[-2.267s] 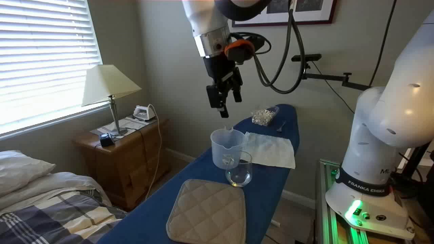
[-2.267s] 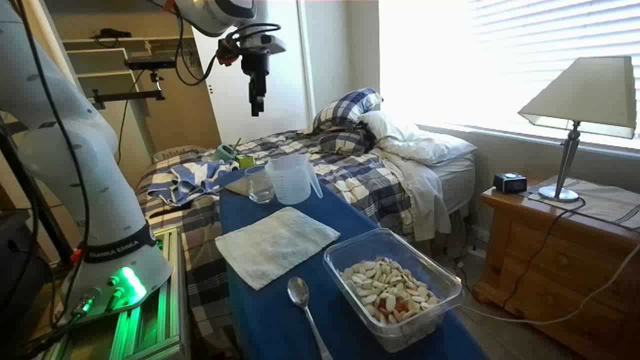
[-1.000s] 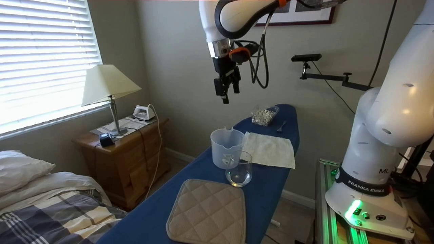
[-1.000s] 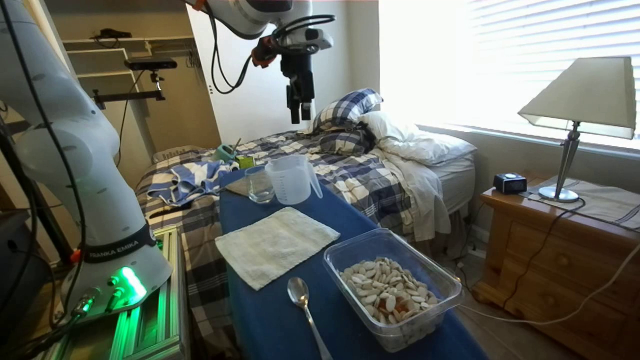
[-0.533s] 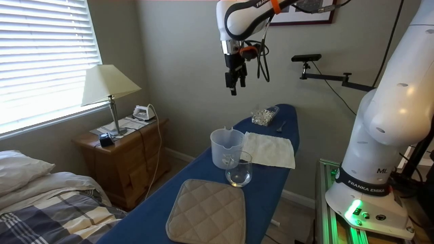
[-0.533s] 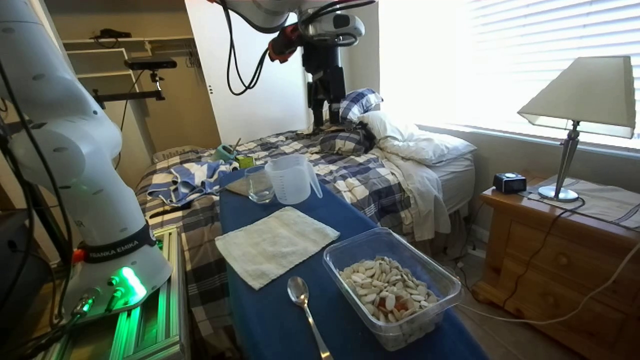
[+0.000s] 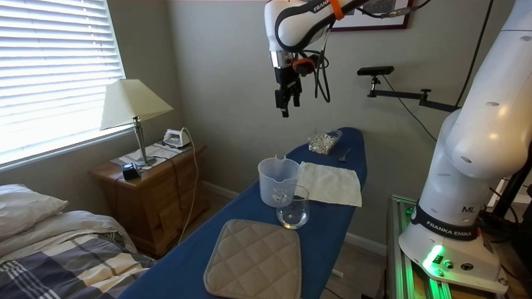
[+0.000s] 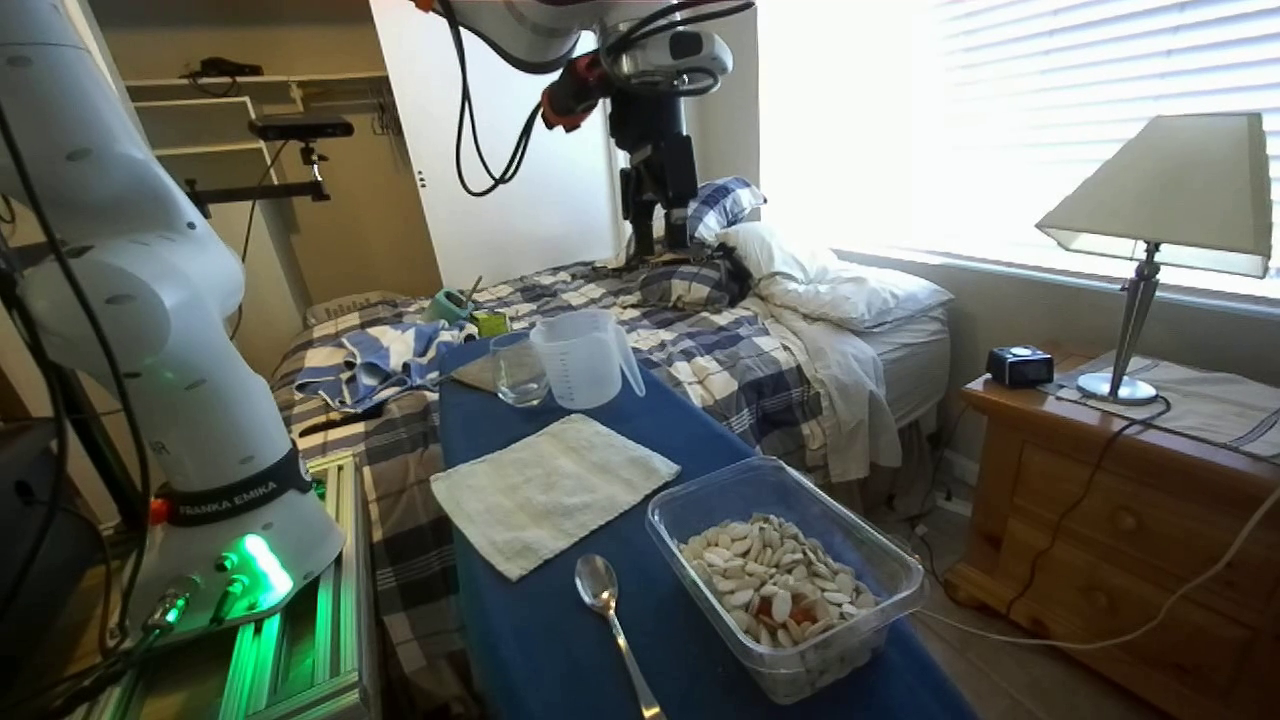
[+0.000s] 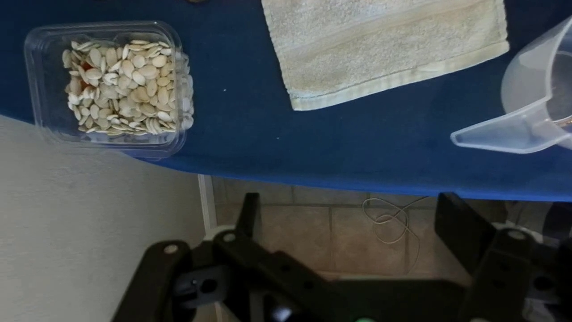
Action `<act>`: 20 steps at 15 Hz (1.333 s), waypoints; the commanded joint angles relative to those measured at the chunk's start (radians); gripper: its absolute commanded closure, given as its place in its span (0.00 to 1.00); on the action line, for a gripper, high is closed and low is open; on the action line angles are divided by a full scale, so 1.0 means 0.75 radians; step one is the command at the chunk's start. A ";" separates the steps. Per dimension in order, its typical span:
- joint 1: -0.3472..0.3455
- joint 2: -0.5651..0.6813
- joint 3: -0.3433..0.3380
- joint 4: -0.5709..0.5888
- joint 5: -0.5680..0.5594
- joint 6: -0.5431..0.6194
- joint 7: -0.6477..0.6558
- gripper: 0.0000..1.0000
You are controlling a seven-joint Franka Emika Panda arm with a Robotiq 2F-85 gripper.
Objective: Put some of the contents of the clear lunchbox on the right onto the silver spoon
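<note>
"Left to right along the blue tabletop, what do you see?"

"In an exterior view, the cream towel, one corner at the left edge. Beyond it, toward the far end, a drinking glass, with the white jug just beside."

"Only part of that jug reaches the wrist view. The quilted pad spreads out broadly in an exterior view."

"Next right, toward the near end, the silver spoon, between the towel and the clear lunchbox. The wrist view has a dark sliver at its top; I can't tell whether that's the spoon."

"And the gripper?"

"High above, jaws spread wide; the wrist view alone shows floor tiles between them."

"The lunchbox?"

"Farthest right, by the right edge, holding pale seeds; the wrist view sees them from above."
</note>
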 commanded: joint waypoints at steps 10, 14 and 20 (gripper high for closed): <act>-0.221 0.196 -0.257 0.069 0.004 0.233 -0.083 0.00; -0.261 0.248 -0.299 0.076 0.047 0.288 -0.167 0.00; -0.247 0.224 -0.282 0.046 0.046 0.262 -0.114 0.00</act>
